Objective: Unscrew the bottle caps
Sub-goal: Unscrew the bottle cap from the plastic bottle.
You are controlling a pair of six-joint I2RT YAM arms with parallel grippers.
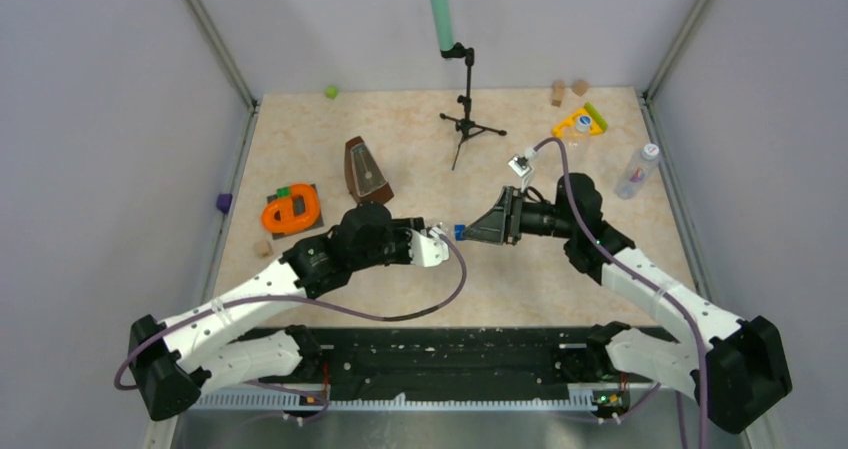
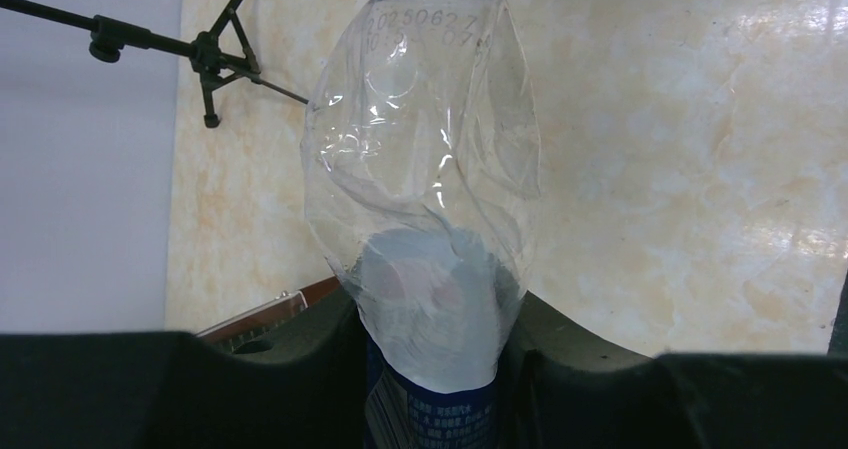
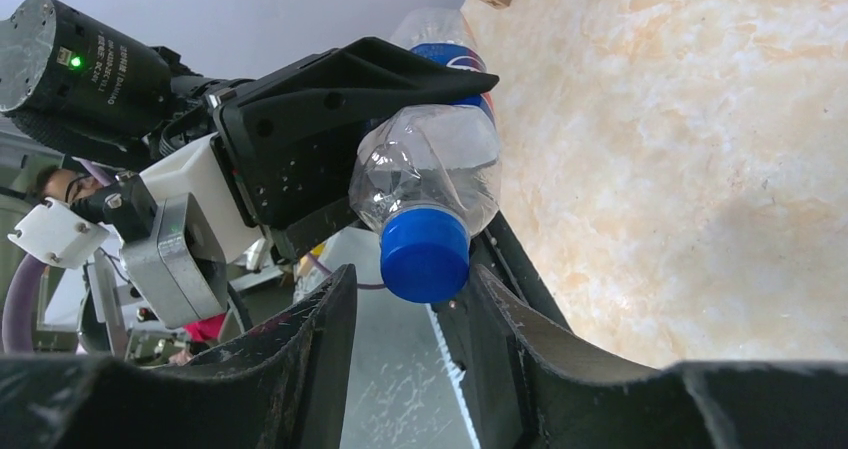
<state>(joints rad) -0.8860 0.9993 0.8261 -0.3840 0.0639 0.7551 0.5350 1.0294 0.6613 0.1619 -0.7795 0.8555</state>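
My left gripper [image 1: 435, 244] is shut on a clear bottle with a blue-and-white label [image 2: 425, 169], holding it level above the table with the neck pointing right. Its body is crumpled where the black fingers [image 2: 590, 349] squeeze it. The dark blue cap [image 3: 424, 254] sits on the neck between the fingers of my right gripper [image 3: 412, 279]. That gripper stands open, with a gap between the cap and one finger [image 3: 320, 319]. From above, the cap [image 1: 459, 232] shows between the two grippers. A second clear bottle [image 1: 637, 172] with a white cap [image 1: 650, 151] stands at the right. A third one [image 1: 578, 129] rests by a yellow piece.
A microphone stand [image 1: 468, 99] rises at the back centre. A brown metronome [image 1: 366, 171] and an orange ring on a dark plate [image 1: 291, 210] sit to the left. Wooden blocks [image 1: 558, 94] lie at the back right, a green cube [image 1: 330, 91] at the back left.
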